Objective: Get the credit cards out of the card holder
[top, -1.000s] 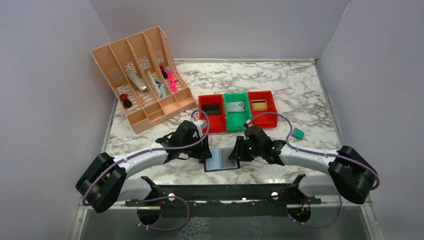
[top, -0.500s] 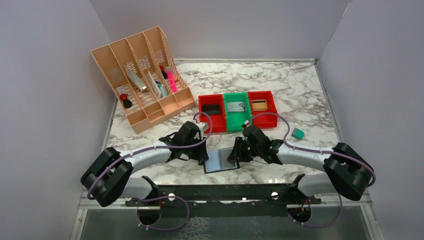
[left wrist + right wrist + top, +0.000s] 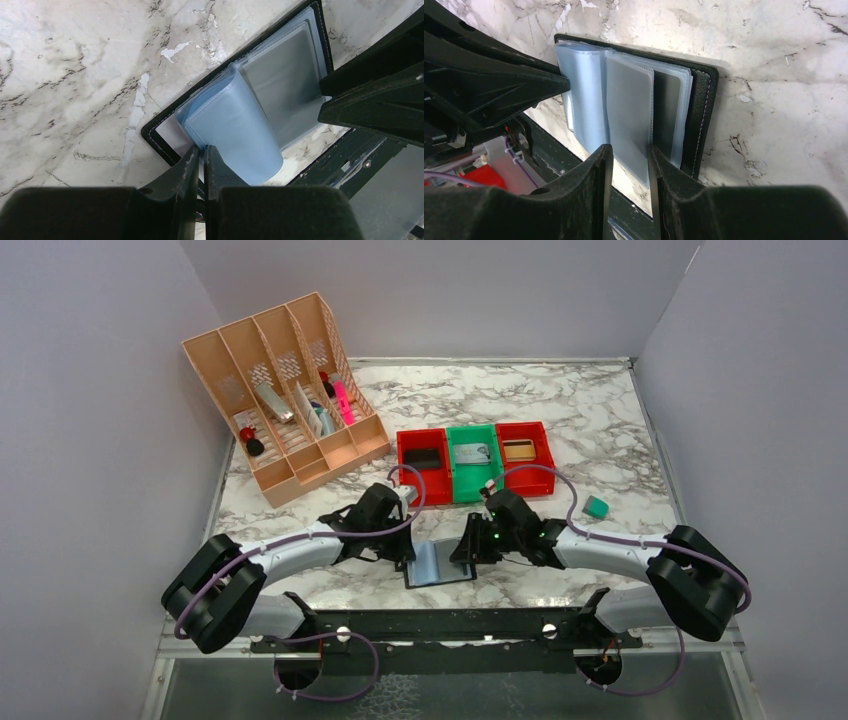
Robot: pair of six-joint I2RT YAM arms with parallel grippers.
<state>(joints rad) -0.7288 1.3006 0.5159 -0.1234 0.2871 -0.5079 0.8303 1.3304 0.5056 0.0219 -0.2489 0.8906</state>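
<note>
The top camera sits high behind the robot, looking down and forward over the whole marble surface (image 3: 600,420). The wrist cameras look closely down past the left end effector (image 3: 201,152) and the right end effector (image 3: 629,150), facing each other. All three views share the open card holder (image 3: 437,565), the wrist views from opposite sides.
</note>
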